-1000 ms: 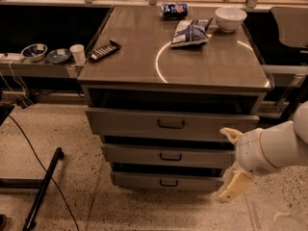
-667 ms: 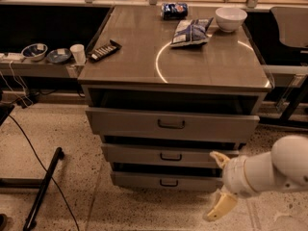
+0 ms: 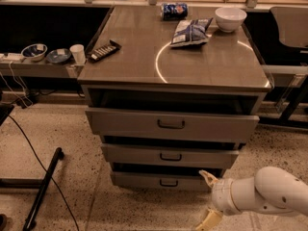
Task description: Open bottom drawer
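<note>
The grey cabinet (image 3: pixel 96 97) has three drawers. The bottom drawer (image 3: pixel 139 179) is the lowest and shallowest front, with a small dark loop handle (image 3: pixel 168 182) at its centre, and it sticks out least of the three. My gripper (image 3: pixel 202 200) is low at the right, just right of the bottom drawer's front and near the floor. Its two pale fingers (image 3: pixel 208 178) are spread apart, open and empty, pointing left. It is not touching the handle.
The mid-sized drawer (image 3: pixel 134 154) and the tall top drawer (image 3: pixel 125 123) stand slightly pulled out above. On the cabinet top lie a chip bag (image 3: pixel 190 32), a can (image 3: pixel 173 10), a white bowl (image 3: pixel 230 18) and a remote (image 3: pixel 103 51). A black stand leg (image 3: pixel 42 189) and cable lie on the floor at left.
My arm has moved down and to the left, from beside the middle drawer to floor level beside the bottom drawer. The drawers have not moved.
</note>
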{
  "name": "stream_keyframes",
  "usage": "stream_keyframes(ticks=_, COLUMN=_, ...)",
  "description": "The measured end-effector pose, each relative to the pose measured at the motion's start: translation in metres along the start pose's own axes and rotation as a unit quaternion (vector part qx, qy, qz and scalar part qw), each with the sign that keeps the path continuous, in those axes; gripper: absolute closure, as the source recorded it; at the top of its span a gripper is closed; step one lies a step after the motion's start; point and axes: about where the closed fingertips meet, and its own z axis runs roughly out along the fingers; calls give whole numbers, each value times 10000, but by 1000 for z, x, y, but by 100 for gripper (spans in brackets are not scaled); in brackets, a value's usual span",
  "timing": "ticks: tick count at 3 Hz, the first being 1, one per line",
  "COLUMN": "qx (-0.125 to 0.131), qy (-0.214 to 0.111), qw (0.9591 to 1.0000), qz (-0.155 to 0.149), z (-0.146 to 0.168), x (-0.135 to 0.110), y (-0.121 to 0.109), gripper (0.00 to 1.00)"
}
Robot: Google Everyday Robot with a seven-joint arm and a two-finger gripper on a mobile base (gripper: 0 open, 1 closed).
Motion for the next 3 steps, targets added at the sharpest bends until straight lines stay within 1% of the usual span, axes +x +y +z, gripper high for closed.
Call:
stream_keyframes(ticks=1, qx=38, qy=84, qw=9999, qz=55, z=1, x=5, y=-8, gripper=0)
stream_keyframes(ticks=2, qx=561, qy=-330, qw=9979, qz=34, z=-7, x=15, y=-48, gripper=0)
stream_keyframes(ticks=3, qx=914, qy=-767, qw=9924, qz=-301, z=-9, x=68, y=-88, gripper=0)
